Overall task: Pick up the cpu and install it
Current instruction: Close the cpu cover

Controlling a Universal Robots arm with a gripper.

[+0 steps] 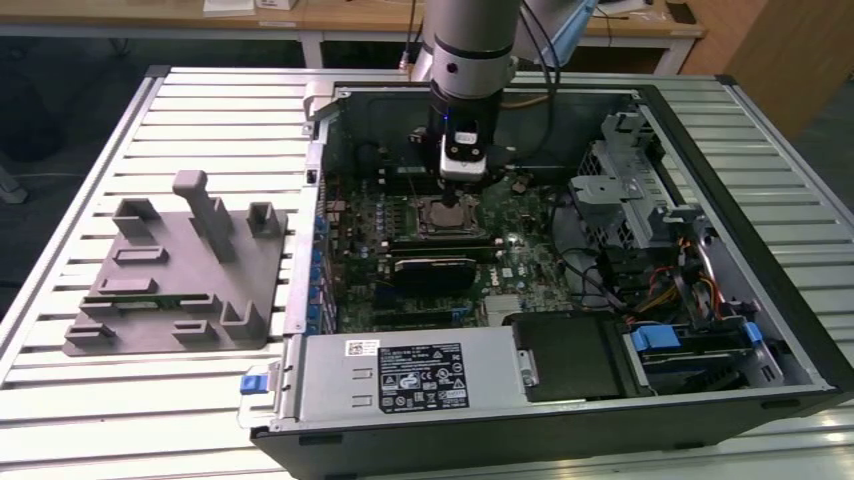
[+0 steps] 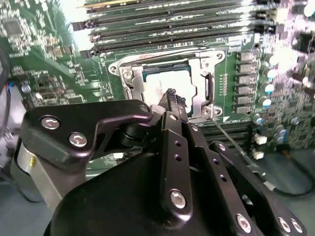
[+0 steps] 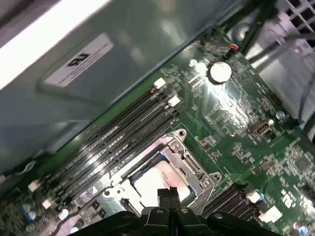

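An open computer case (image 1: 534, 432) lies on its side on the slatted metal surface (image 1: 747, 130), toward the exterior view's right edge. A grey fixture tray (image 1: 174, 290) sits beside it, nearer the surface's edge on the exterior view's left and apart from the case wall.

The arm (image 1: 470, 40) reaches straight down into the case from the surface's far edge. It places the end effector (image 1: 459, 185) over the green motherboard (image 1: 527, 260), directly above the socket (image 1: 447, 215).

The cpu (image 2: 157, 81) lies flat inside the socket's metal frame (image 2: 129, 78). Its pale, shiny top plate faces up, and a row of long memory slots (image 2: 172, 24) runs just beside the frame. In the first wrist view the cpu (image 3: 155, 179) shows as a bright square within the frame (image 3: 194, 169), with the slots (image 3: 123, 132) alongside it on the motherboard (image 3: 236, 123).

In both wrist views the end effector (image 2: 171, 94) (image 3: 168, 192) has its two black fingers (image 3: 162, 195) pressed together, only a thin seam between them and nothing gripped. The tips hang over the near edge of the cpu's top plate. I cannot tell whether they touch the plate or hover just above it.
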